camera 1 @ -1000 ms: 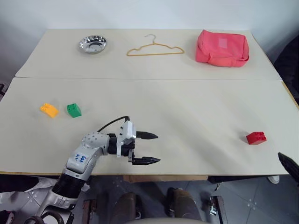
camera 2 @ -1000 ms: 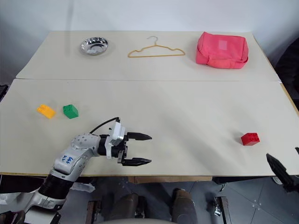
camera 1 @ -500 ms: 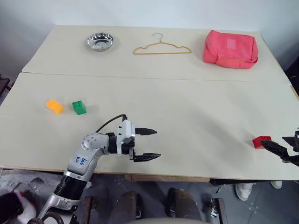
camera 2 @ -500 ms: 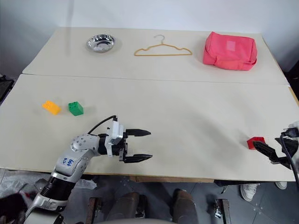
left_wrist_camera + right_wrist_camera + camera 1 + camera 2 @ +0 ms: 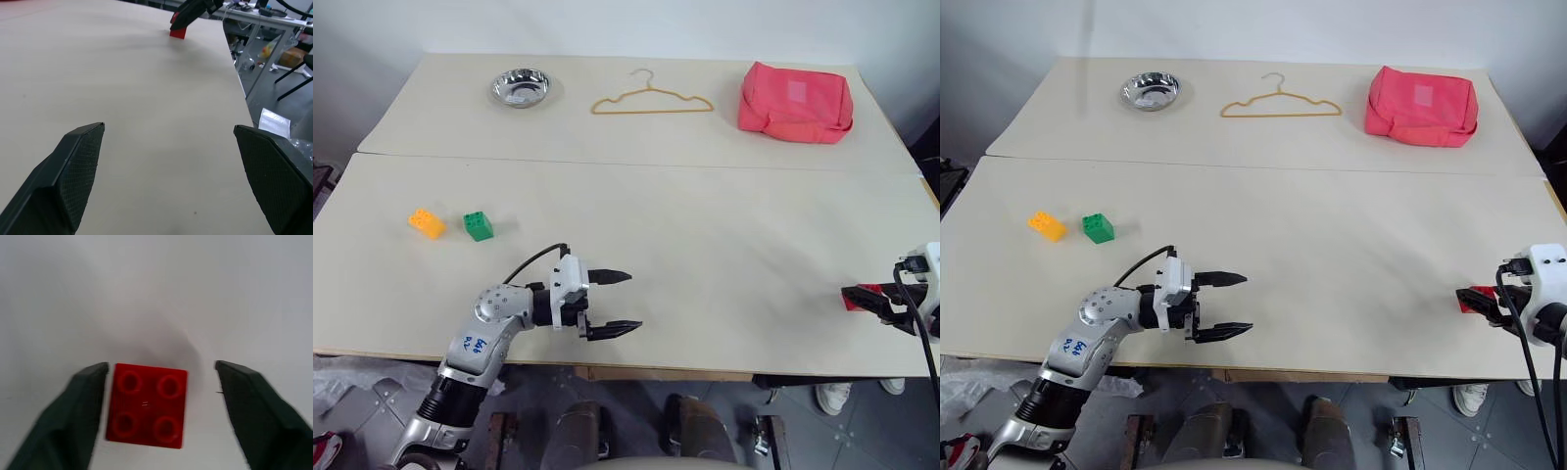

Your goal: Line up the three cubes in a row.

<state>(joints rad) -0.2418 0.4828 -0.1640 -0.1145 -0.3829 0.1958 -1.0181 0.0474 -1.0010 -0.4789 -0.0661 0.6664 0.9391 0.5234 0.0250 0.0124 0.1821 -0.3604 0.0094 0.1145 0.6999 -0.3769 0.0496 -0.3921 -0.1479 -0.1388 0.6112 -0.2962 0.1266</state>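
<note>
Right hand straddles red cube near tabletop's right edge (fingers apart, one touching). Left hand open.

Even, bright overhead light — soft faint shadows; right wrist view blurred — fingers smeared.

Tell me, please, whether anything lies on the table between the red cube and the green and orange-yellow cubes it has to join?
Nothing visible does: only bare table lies between the red cube and the green cube. The left tool hovers nearer the front edge.
</note>
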